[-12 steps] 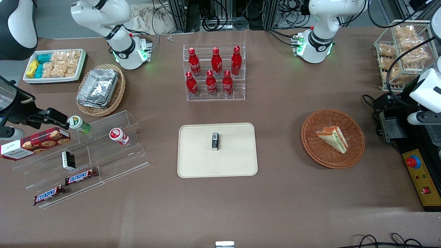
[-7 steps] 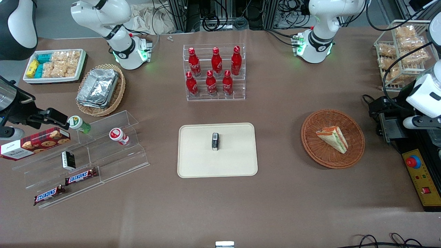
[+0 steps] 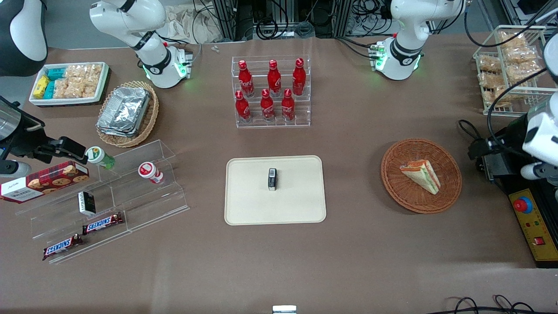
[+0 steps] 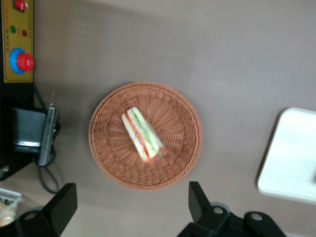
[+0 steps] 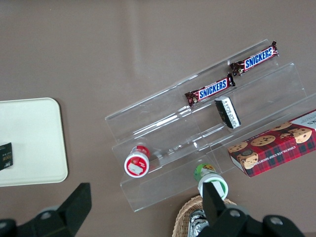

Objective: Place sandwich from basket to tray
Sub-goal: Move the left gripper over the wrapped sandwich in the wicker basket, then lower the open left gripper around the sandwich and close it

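Brown matte tabletop, cluttered at both ends. Pincer (image 4: 132,207) spread wide and empty, hanging high above the basket (image 4: 106,160); in the front view the working arm at the right edge of the frame has shifted over the last second, while nothing on the surface has moved. Judgement: approach only, descent just begun.

Sandwich (image 3: 422,175): soft triangular wedge, white bread, orange-red and green layers, lying in the round reddish-brown woven basket at frame right. Tray (image 3: 248,205), smooth cream, rounded corners, sits at centre, well apart, with a small dark packet (image 3: 272,179) on it.
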`<state>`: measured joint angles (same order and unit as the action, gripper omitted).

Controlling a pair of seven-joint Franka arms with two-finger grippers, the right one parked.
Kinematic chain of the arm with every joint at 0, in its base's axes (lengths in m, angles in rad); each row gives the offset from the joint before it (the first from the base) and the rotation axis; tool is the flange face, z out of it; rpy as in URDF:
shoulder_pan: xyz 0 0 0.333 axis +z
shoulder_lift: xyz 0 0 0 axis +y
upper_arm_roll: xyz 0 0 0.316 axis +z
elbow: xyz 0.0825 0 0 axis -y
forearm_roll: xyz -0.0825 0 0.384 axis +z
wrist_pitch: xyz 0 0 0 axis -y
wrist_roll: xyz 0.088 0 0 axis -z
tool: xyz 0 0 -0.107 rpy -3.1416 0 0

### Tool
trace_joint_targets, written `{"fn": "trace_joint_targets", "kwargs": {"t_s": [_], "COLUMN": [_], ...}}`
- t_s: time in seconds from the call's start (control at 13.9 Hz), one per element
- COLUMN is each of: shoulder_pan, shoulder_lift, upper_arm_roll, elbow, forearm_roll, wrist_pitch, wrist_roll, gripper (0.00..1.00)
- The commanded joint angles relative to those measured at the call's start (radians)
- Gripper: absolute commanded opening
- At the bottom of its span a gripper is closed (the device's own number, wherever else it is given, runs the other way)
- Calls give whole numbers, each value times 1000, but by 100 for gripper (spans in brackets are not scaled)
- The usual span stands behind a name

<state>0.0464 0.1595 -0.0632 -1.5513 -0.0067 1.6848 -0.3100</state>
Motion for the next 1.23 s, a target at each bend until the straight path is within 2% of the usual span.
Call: {"fn": "trace_joint_targets", "kwargs": {"t_s": [0.0, 0.14, 0.43, 0.87, 1.15], "shoulder_pan": [-10, -16, -45, -42, -37], "shoulder_lift": [-5, 0, 6, 3, 9], "upper_arm_roll": [0, -9, -12, -10, -9], "elbow": [-122, -206, -378, -622, -678], "forearm_roll": [2, 30, 62, 62, 68], "wrist_pitch": [142, 270, 424, 630, 661], "wrist_roll": [-321, -518, -737, -759, -747], "gripper": [100, 100, 100, 100, 100]}}
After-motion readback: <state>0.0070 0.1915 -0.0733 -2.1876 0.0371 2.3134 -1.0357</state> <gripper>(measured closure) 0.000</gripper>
